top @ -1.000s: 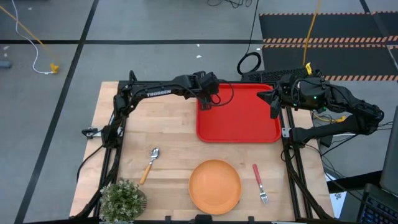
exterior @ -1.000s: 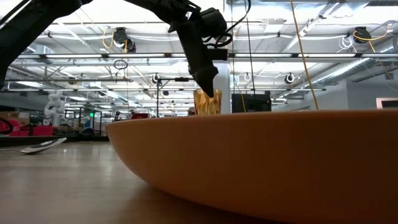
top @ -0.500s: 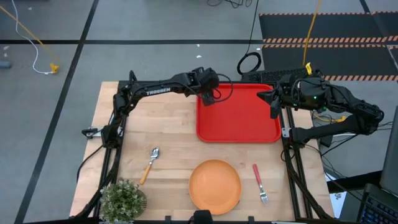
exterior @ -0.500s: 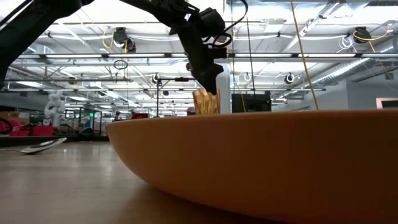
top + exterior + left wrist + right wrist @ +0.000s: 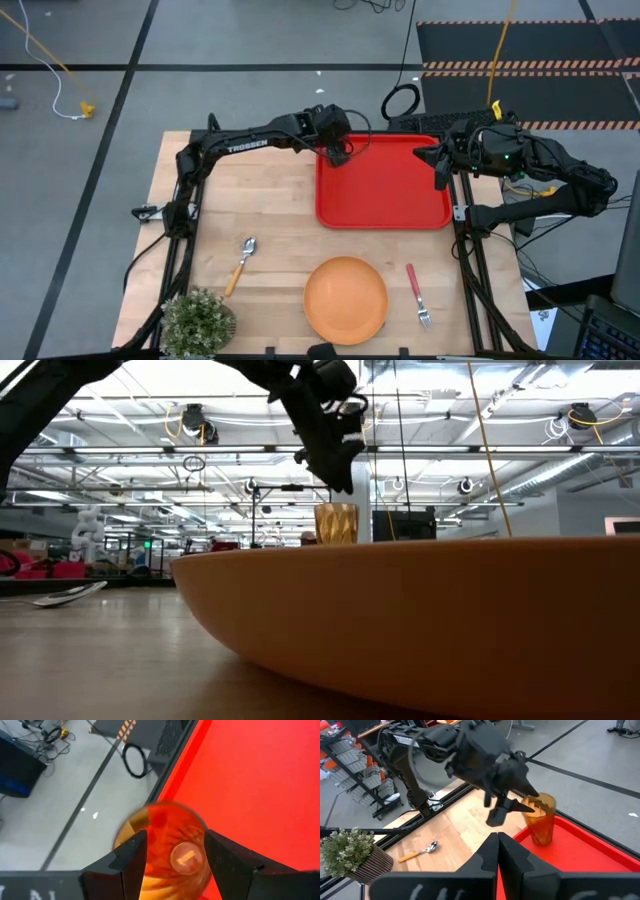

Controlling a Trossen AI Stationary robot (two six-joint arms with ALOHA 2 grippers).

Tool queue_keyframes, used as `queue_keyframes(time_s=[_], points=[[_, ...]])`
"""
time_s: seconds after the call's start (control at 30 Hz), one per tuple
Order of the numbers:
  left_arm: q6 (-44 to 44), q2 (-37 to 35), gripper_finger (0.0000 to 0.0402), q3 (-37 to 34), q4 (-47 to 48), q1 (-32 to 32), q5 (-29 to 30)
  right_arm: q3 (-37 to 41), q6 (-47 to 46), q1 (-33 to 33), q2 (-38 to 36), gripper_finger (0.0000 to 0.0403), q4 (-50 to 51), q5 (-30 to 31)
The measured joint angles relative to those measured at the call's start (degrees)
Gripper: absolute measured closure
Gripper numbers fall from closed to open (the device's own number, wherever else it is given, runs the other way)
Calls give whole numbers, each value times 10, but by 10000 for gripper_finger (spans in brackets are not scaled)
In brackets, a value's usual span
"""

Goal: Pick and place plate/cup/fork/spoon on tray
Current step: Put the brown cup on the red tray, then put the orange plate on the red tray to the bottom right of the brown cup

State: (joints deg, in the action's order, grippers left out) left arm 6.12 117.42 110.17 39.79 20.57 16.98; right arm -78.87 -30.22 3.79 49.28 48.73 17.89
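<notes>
The amber cup [image 5: 335,523] stands upright on its base in the far left corner of the red tray [image 5: 390,195]. My left gripper [image 5: 338,480] hangs open just above the cup's rim, clear of it. In the left wrist view the two fingers stand either side of the cup [image 5: 167,850]. In the high view the gripper [image 5: 338,152] hides the cup. The orange plate [image 5: 345,298], the red-handled fork [image 5: 417,295] and the orange-handled spoon [image 5: 240,265] lie on the wooden table near its front. My right gripper [image 5: 440,168] waits shut at the tray's far right edge.
A potted plant [image 5: 197,320] stands at the table's near left corner. The plate's rim [image 5: 430,630] fills the low view. The arms' frames run along the table's left and right sides. The rest of the tray's floor is bare red.
My left gripper has gone up, clear of the cup's rim. The cup stays standing on the tray's far left corner.
</notes>
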Motion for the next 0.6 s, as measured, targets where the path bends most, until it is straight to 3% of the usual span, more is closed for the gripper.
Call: queue_keyframes(time_s=[0.37,0.6], points=[[-33,-80,201,1,3,-3,-14,0,-100,-1,11,403,-2,-4],[-84,-146,202,1,8,-3,-46,0,-179,-2,39,395,-5,-53]])
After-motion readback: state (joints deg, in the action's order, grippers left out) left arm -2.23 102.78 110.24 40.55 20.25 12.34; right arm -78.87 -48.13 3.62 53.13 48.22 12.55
